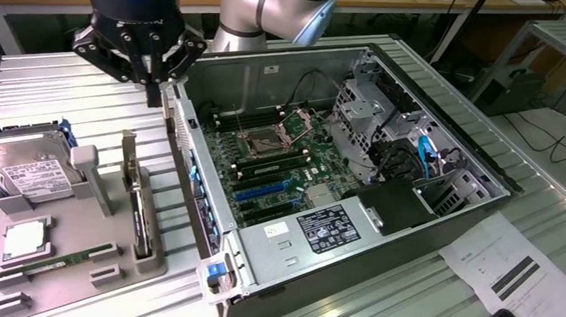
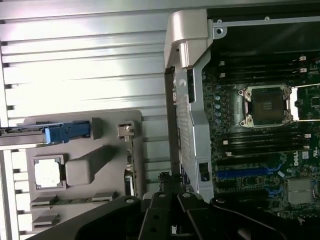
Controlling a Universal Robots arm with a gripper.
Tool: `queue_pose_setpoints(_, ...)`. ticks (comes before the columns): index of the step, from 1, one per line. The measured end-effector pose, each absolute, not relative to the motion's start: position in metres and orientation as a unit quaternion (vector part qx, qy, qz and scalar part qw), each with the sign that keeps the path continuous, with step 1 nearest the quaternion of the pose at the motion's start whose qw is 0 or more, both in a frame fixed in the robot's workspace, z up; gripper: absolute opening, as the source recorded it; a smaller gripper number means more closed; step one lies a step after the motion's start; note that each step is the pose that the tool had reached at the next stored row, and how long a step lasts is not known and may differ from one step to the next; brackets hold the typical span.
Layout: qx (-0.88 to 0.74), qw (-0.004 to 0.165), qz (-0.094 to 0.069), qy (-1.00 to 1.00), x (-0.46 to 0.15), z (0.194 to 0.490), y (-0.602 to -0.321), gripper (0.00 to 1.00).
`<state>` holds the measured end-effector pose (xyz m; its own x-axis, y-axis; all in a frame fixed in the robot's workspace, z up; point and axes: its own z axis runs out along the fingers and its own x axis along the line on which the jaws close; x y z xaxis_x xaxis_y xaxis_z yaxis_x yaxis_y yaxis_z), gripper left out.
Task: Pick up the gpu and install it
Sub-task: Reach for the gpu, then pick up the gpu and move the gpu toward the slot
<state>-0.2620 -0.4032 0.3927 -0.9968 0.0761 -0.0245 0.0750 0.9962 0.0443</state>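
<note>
The gpu (image 1: 140, 208) is a thin dark card standing on edge in a slot of the grey holder tray (image 1: 88, 243), its silver bracket (image 1: 128, 150) at the far end. In the wrist view the gpu (image 2: 131, 162) stands along the tray's right edge, nearest the case wall. My gripper (image 1: 155, 95) hangs above the table just beyond the card's bracket end, close to the rear corner of the open computer case (image 1: 204, 198). Its fingers (image 2: 167, 192) are shut with nothing in them. The motherboard (image 1: 283, 166) lies exposed, with a blue slot (image 1: 262, 191) near its middle.
The tray also holds a silver hard drive (image 1: 24, 170), a processor (image 1: 27, 237) and a green RAM stick (image 1: 59, 260). A drive cage (image 1: 366, 119) and power supply (image 1: 328, 228) fill the case's right side. A paper sheet (image 1: 512, 272) lies at the exterior view's right.
</note>
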Motion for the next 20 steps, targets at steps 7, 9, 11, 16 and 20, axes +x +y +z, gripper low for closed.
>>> queue_pose_setpoints(7,0.038,0.013,0.022,0.999,-0.291,0.393,-0.405,0.11)
queue_pose_setpoints(9,0.038,0.013,0.022,0.999,-0.3,0.393,-0.405,0.11)
queue_pose_setpoints(11,0.038,0.013,0.022,0.999,-0.307,0.393,-0.405,0.11)
queue_pose_setpoints(16,0.038,0.013,0.022,0.999,-0.307,0.393,-0.405,0.11)
queue_pose_setpoints(20,0.038,0.013,0.022,0.999,-0.307,0.393,-0.405,0.11)
